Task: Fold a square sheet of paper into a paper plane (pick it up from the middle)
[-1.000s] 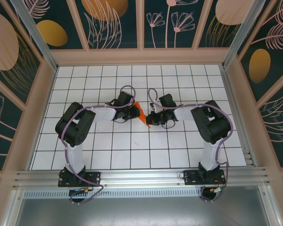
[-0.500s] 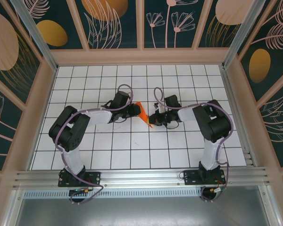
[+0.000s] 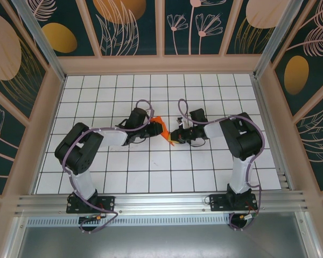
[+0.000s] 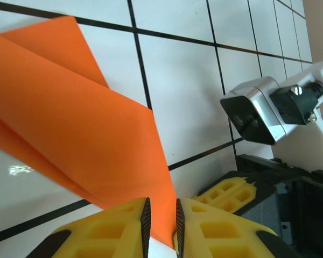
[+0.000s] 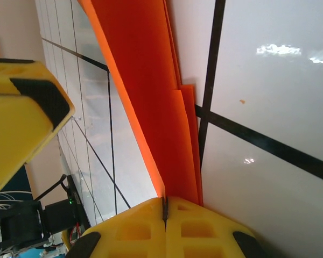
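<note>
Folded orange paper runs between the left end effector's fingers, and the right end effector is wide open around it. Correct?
Not quite. The right end effector is shut on the folded orange paper, its fingers pressed together, as the right wrist view shows. The paper does run between the left end effector's fingers.

Top camera high, looking down on the table (image 3: 151,172), wrist cameras close — seemingly sharing the paper (image 4: 86,134)
</note>
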{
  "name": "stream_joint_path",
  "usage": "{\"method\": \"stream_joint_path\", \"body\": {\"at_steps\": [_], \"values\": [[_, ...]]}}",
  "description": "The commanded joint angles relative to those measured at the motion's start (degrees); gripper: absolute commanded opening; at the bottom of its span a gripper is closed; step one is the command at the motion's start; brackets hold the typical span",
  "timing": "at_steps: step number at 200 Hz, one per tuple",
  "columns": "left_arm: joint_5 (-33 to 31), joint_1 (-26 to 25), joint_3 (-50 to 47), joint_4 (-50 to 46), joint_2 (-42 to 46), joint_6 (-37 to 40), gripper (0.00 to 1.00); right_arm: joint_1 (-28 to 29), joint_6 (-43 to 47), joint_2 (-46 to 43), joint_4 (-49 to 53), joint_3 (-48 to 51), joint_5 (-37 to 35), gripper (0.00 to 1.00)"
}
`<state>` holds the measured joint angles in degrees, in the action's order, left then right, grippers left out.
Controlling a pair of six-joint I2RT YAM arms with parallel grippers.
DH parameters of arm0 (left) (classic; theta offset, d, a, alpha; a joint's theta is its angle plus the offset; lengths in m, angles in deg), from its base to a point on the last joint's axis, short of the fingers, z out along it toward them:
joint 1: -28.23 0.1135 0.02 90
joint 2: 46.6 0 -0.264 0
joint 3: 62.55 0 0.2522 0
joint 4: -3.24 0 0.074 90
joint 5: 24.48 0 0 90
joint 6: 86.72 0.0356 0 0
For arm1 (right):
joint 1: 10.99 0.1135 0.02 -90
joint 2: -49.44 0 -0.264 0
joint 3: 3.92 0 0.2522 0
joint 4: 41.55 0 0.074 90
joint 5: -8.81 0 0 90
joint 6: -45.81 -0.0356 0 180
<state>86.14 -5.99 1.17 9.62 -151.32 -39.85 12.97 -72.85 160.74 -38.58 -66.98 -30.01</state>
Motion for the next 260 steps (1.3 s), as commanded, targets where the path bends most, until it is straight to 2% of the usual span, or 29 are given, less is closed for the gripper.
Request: {"method": "stream_joint_path", "body": {"at_steps": [1,97,193,231,260], "values": [[1.52,-0.58,1.28,1.51,-2.31,-0.61,0.21,-0.28,0.1,2.99,2.87,0.43,-2.3,0.0],[-0.61,-0.63,3.87,-1.35,-6.33,-1.42,0.17,-0.32,0.62,3.3,3.89,-0.05,-2.48,0.0],[-6.32,-0.6,7.76,-11.33,-9.99,-1.35,0.15,-0.23,0.71,0.96,4.9,-1.31,-1.99,0.0],[-8.63,-0.67,9.53,-15.61,-11.78,-0.82,0.15,-0.3,-0.05,-3.01,4.48,-2.08,-1.06,0.15],[-9.48,-0.66,10.06,-16.98,-12.3,-0.54,0.15,-0.79,-1.98,-6.2,3.93,-1.21,-2.56,0.2]]}}
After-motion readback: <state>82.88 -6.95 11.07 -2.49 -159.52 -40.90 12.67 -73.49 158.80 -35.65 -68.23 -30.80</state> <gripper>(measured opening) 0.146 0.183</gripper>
